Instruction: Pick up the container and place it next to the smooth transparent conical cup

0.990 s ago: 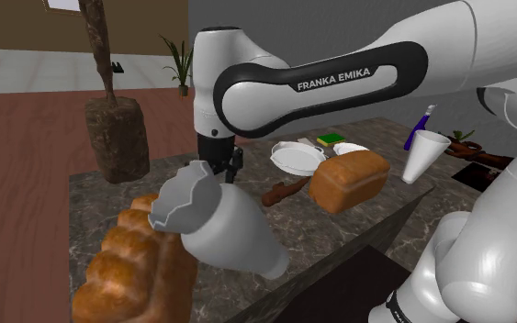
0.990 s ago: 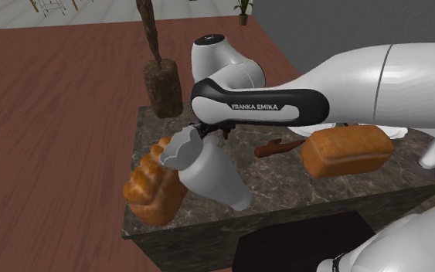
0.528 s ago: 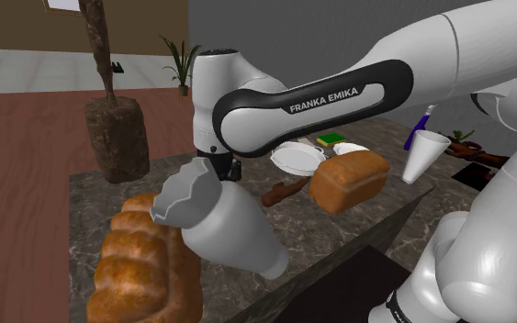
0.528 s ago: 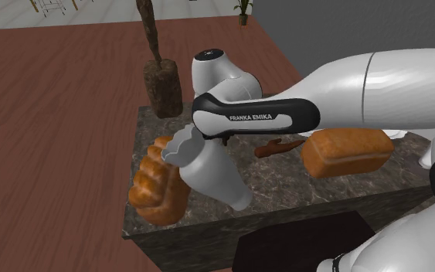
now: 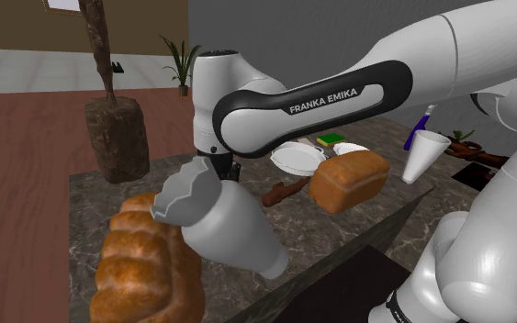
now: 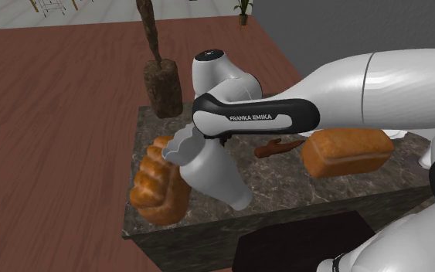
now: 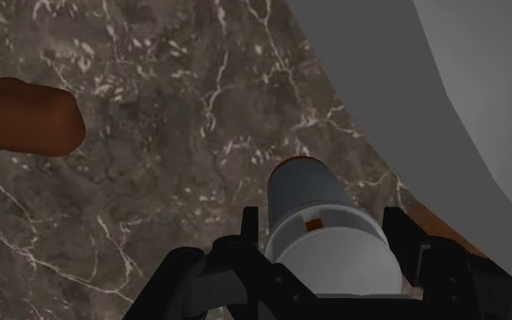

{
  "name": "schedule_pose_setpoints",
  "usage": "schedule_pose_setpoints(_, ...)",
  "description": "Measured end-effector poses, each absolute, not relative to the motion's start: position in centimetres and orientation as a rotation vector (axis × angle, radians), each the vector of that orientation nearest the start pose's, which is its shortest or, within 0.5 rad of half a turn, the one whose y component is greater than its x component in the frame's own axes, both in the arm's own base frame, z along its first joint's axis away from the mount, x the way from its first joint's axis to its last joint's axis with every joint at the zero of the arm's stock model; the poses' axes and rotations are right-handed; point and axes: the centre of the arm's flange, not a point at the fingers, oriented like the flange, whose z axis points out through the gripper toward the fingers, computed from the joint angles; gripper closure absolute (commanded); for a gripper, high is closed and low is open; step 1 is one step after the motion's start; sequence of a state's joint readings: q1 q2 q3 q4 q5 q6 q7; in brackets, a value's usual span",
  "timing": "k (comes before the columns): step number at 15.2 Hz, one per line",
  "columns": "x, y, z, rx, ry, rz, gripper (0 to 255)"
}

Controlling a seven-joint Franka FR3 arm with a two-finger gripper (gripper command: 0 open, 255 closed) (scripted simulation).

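Observation:
In the wrist view a small grey cylindrical container [image 7: 308, 186] with an orange mark on its top stands on the dark marble counter [image 7: 154, 82]. My gripper [image 7: 322, 218] is shut on it, one black finger against each side. In the shoulder view the gripper [image 5: 230, 171] is low over the counter, mostly hidden behind a big grey vessel with a jagged rim [image 5: 229, 229]. The conical cup [image 5: 424, 156] is pale and stands point-down far off toward the shoulder view's right.
The big grey vessel [image 6: 212, 174] leans on a braided loaf [image 5: 146, 261] close beside my hand. A brown bread loaf [image 5: 348, 179], a brown stick-like item [image 5: 284, 191], white dishes [image 5: 297, 156] and a green sponge [image 5: 330, 139] lie between the gripper and the cup.
Over the last second the arm came down a little toward the counter and the fingers closed on the small container. The jagged-rimmed vessel and braided loaf shifted slightly.

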State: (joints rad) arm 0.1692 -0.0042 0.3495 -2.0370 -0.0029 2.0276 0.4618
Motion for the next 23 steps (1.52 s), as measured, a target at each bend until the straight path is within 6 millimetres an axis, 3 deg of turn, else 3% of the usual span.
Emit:
schedule_pose_setpoints(9, 47.7, 27.2, 44.7, -3.147, -0.091, 0.005, 255)
schedule_pose_setpoints(23, 47.7, 27.2, 51.8, -3.146, -0.092, 0.005, 255)
